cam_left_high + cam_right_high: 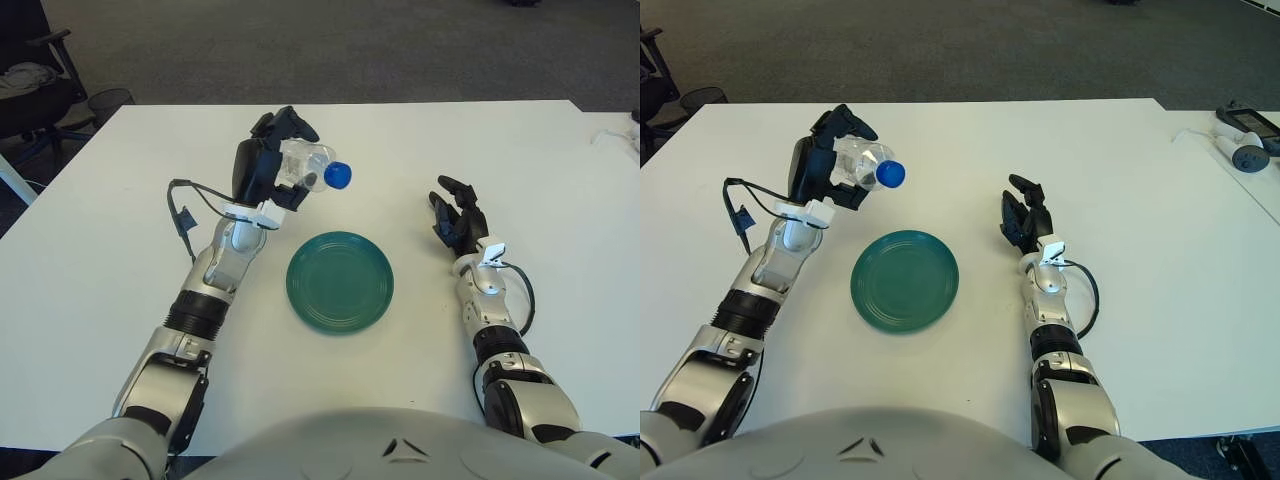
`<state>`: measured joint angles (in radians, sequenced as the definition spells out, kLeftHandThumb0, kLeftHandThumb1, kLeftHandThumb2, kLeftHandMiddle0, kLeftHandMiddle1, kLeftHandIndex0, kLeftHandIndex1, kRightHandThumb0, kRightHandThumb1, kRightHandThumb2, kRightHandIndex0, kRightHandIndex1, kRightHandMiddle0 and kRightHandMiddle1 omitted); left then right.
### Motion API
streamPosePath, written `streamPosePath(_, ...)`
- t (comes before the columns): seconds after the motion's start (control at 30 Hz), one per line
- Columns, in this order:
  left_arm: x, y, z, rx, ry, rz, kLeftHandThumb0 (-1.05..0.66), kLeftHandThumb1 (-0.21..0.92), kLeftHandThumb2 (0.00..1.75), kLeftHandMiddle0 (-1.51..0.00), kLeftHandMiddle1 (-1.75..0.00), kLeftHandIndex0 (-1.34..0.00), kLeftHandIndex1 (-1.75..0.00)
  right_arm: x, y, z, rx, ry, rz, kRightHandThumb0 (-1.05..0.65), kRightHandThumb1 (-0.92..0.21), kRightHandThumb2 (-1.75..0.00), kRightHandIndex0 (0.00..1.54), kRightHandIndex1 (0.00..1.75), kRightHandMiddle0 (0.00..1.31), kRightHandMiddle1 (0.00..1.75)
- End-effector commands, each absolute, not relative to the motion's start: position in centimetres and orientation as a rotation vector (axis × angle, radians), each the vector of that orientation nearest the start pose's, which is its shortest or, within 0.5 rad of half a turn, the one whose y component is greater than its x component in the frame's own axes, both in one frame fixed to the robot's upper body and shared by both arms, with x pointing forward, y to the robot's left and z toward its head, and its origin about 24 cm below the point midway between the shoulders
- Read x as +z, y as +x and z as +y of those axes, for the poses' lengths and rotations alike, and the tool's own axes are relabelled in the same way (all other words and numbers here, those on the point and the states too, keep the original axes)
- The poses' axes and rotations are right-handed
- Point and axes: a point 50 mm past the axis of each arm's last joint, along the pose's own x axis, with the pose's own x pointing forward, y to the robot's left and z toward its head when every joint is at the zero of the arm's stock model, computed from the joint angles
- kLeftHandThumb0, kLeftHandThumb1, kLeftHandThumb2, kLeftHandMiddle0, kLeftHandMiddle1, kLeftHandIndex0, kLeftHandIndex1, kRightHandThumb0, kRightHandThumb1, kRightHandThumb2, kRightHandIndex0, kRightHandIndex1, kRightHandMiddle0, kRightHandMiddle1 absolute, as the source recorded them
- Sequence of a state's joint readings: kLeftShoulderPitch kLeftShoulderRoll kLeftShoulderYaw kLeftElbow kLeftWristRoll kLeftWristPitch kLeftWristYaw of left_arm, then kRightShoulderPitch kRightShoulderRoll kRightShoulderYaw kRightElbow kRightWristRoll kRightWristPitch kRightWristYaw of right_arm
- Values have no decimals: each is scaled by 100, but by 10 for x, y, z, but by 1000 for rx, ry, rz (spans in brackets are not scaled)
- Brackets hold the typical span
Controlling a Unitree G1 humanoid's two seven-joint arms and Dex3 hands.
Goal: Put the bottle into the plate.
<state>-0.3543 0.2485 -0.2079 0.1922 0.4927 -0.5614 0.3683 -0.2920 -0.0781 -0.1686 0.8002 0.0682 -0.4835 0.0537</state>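
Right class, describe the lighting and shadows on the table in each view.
Left eye view: even overhead light, only a soft shadow beside the plate; no glare on the white table. Right eye view: the clear bottle in the left hand shows small highlights; the right hand casts a faint shadow.

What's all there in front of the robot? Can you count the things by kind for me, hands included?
Bottle, clear with a blue cap, held in the left hand above the table: 1
Green plate, nothing on it: 1
Robot hands, left hand and right hand: 2
Pale gadgets at the table's far right corner: 2, possibly
Total: 6
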Motion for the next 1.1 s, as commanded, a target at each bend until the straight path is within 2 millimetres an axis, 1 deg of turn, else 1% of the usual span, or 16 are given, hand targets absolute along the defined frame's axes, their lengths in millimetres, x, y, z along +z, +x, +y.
streamPosePath(0.0,130,281,107,-180,591,-878,0,1,164,-86,-167,-61,-175,-83,230,-193,-144,51,400,-58,-89,-61,44,2,0,79)
streamPosePath(0.13,129,279,99,-245,592,-886,0,2,164,-86,-167,-61,-175,-82,231,-192,-143,48,399,-58,-90,-61,44,2,0,79)
streamPosePath(0.37,123,272,81,-399,544,-891,0,3,163,-85,-167,-60,-175,-81,233,-191,-151,55,401,-56,-89,-59,47,4,0,79)
streamPosePath(0.53,119,269,78,-472,537,-893,0,3,162,-84,-167,-60,-175,-81,233,-190,-153,49,402,-56,-89,-59,46,3,0,79)
streamPosePath(0.87,105,267,72,-569,674,-828,0,4,161,-84,-167,-59,-175,-81,233,-188,-148,44,399,-54,-88,-58,41,0,0,78)
streamPosePath(1.07,103,268,73,-628,788,-810,0,5,160,-83,-167,-59,-175,-81,233,-186,-149,49,398,-53,-88,-59,39,0,0,77)
